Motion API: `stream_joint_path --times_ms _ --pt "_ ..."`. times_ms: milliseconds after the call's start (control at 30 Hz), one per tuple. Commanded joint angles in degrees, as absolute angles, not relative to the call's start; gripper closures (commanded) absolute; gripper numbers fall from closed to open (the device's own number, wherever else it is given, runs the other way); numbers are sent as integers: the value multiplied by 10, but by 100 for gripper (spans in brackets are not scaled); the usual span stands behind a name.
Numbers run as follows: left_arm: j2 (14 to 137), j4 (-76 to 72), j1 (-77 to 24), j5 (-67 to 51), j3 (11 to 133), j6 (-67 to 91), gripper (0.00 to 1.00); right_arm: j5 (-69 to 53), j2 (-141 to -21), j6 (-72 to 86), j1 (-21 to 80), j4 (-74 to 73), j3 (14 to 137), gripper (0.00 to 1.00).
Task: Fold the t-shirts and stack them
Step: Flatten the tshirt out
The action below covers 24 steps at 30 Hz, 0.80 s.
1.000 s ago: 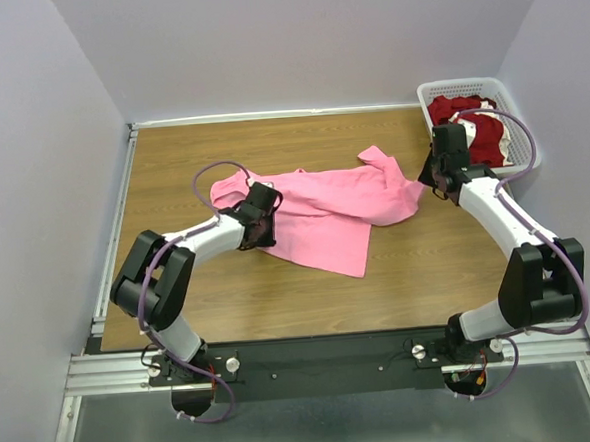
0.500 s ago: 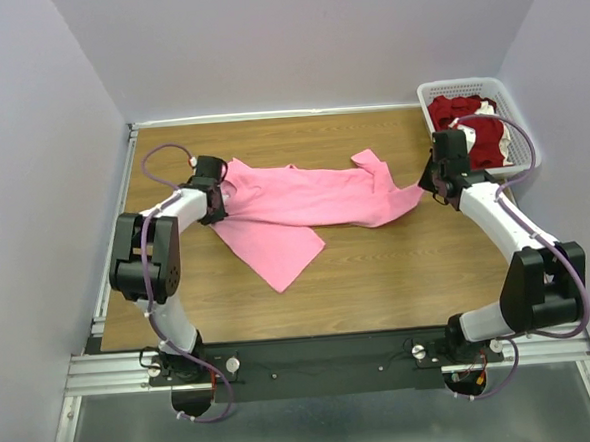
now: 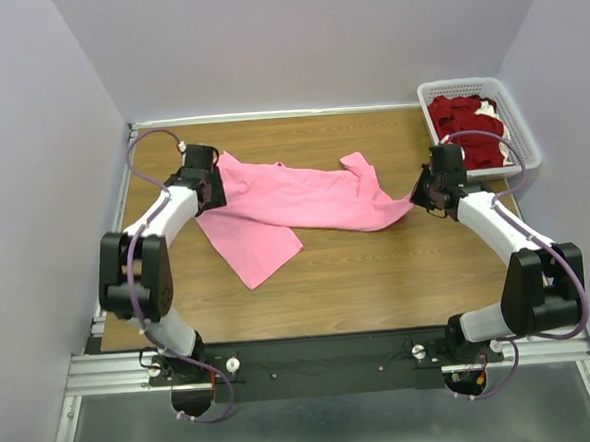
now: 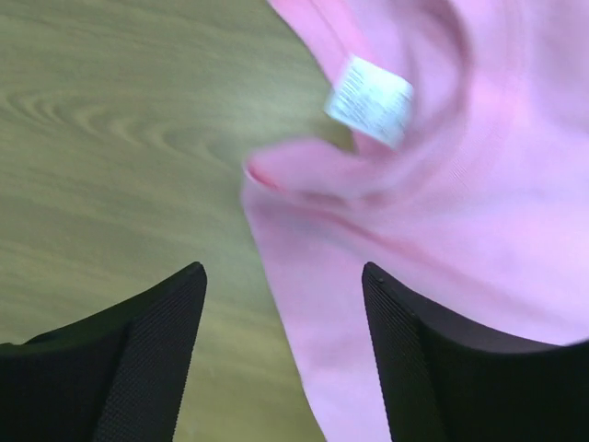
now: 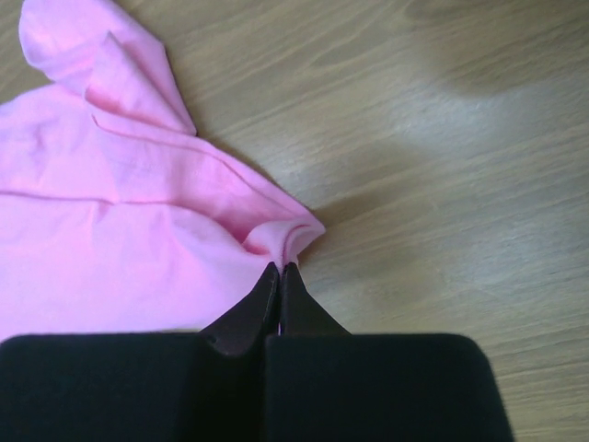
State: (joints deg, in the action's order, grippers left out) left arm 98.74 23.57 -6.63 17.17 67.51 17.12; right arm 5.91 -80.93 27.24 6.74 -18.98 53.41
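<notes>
The bright pink t-shirt (image 3: 294,196) lies crumpled and stretched across the wooden table, one flap reaching toward the near left. My left gripper (image 3: 213,189) is open over the shirt's left edge; in the left wrist view its fingers (image 4: 156,322) stand wide apart above the pink cloth (image 4: 442,230), which shows a white label (image 4: 368,99). My right gripper (image 3: 419,195) is shut on the shirt's right corner (image 5: 294,241), a little above the table. Dark red t-shirts (image 3: 470,125) lie in the white basket (image 3: 523,147).
The basket stands at the table's far right corner, close behind my right arm. Grey walls close in the left, back and right sides. Bare wood (image 3: 378,266) lies in front of the shirt.
My left gripper has swung to the far left and let go of the shirt. The shirt has been drawn out leftward. My right gripper moved slightly toward the near left, still holding its corner.
</notes>
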Motion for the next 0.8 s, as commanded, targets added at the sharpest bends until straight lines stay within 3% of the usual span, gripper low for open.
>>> stream_joint_path --times_ms 0,233,767 --pt "893 279 -140 168 619 206 22 17 -808 282 77 -163 522 98" --pt "816 291 -213 134 468 334 32 11 -809 274 90 -141 506 98" --pt "797 359 -293 120 432 428 41 4 -786 269 90 -120 480 98"
